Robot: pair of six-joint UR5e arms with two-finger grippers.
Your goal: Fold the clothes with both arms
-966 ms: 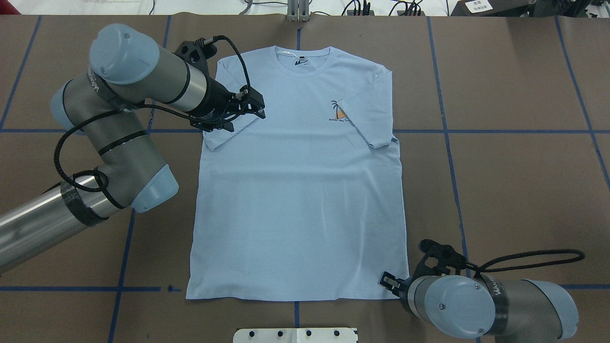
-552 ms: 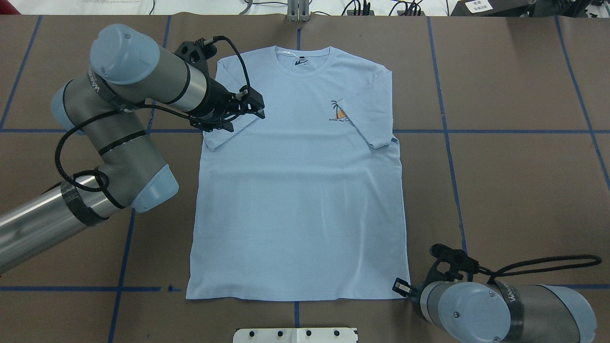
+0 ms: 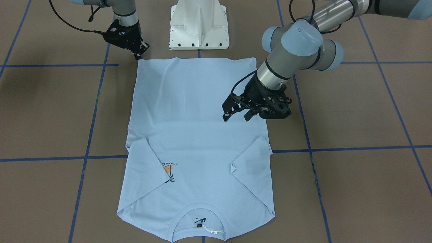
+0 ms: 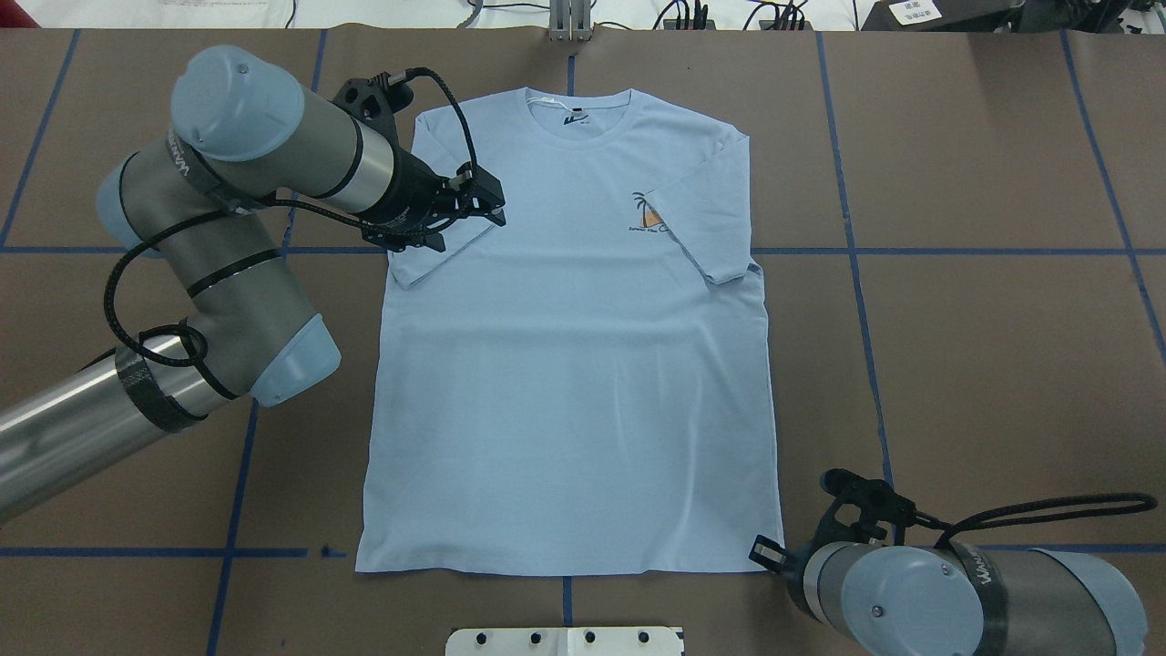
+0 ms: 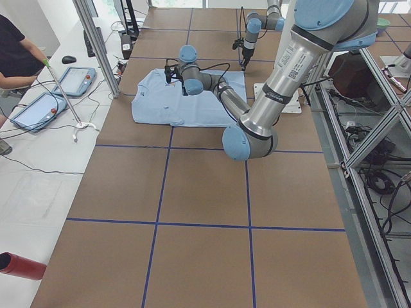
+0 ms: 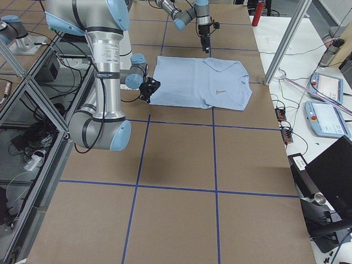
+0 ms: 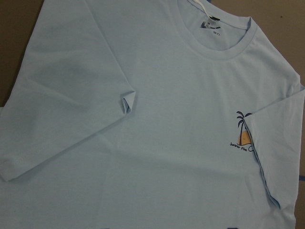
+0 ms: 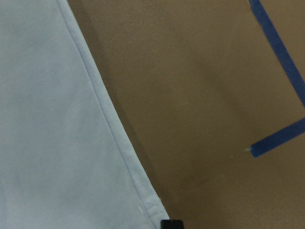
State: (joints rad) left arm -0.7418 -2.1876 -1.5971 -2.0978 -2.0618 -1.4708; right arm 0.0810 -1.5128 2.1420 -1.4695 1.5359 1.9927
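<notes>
The pale blue T-shirt (image 4: 574,383) lies flat and face up on the brown table, collar at the far side. Both sleeves are folded inward, and the right one (image 3: 141,168) covers part of the palm print (image 4: 649,214). My left gripper (image 3: 236,117) hovers open well above the shirt beside the folded left sleeve (image 4: 437,246), holding nothing. My right gripper (image 3: 141,52) sits low at the hem corner nearest the robot's right, fingers shut, tips just off the fabric. The shirt's edge (image 8: 109,124) runs diagonally down the right wrist view.
The white pedestal base (image 3: 199,25) stands just behind the hem. Blue tape lines (image 4: 856,255) cross the table. Cables (image 4: 692,14) run along the far edge. A person (image 5: 13,51) sits by tablets off the table's far side. A red cylinder (image 6: 256,11) stands at a corner.
My right arm has slid right and a little toward the robot, along the hem to its outer corner. The left arm and the shirt have not moved.
</notes>
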